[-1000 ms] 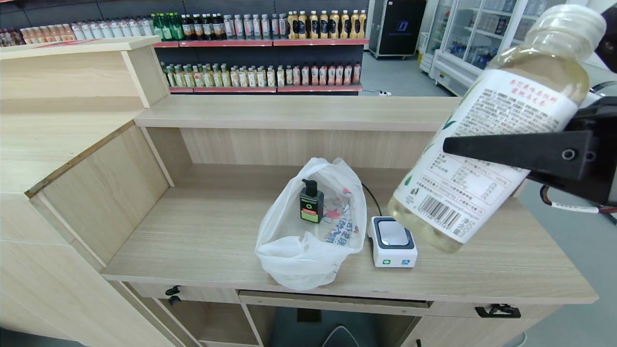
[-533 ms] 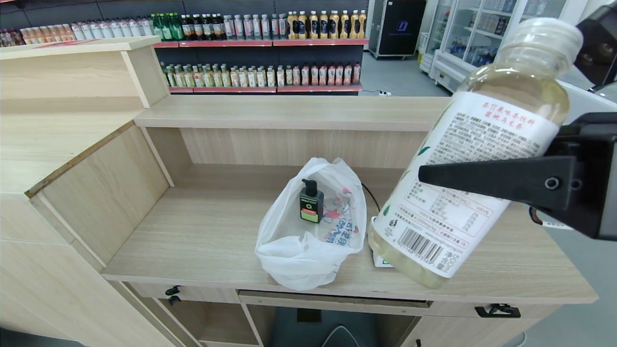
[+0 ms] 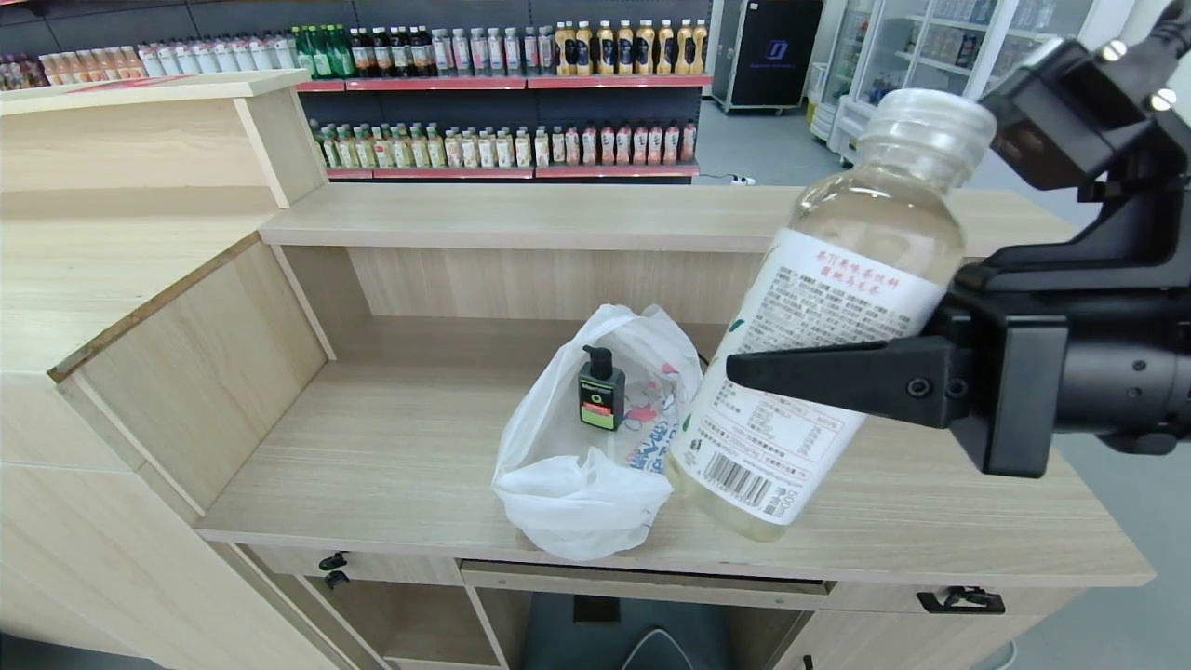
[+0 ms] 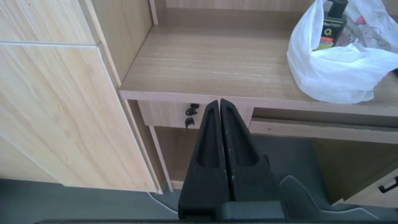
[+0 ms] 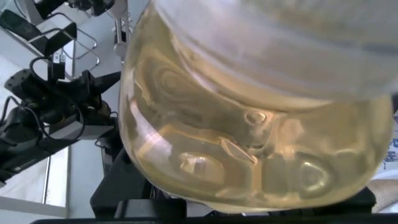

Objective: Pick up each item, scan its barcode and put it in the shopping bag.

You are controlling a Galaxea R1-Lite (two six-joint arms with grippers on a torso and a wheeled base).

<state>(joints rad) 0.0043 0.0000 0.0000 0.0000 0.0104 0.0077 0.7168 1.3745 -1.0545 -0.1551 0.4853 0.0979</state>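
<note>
— Where is the bottle [image 3: 837,307]?
— In the air over the right half of the desk [image 3: 372,447], tilted, cap up and to the right. Its base hangs low, at the right edge of the shopping bag [image 3: 595,465]. It holds pale yellow liquid, and the barcode on the white label faces the head camera.
— What holds it?
— The right gripper [image 3: 763,358]. Its fingers [image 3: 837,377] are clamped across the label, one black finger lying over the front. The right wrist view looks at the bottle's cap and shoulder.
— And the bag?
— It stands open mid-desk, with a dark pump bottle [image 3: 601,391] upright inside.
— The left gripper [image 4: 219,109]?
— It hangs low in front of the desk's left edge [image 4: 205,62], well apart from the bag [image 4: 336,68], fingers [image 4: 208,143] pressed together on nothing.
</note>
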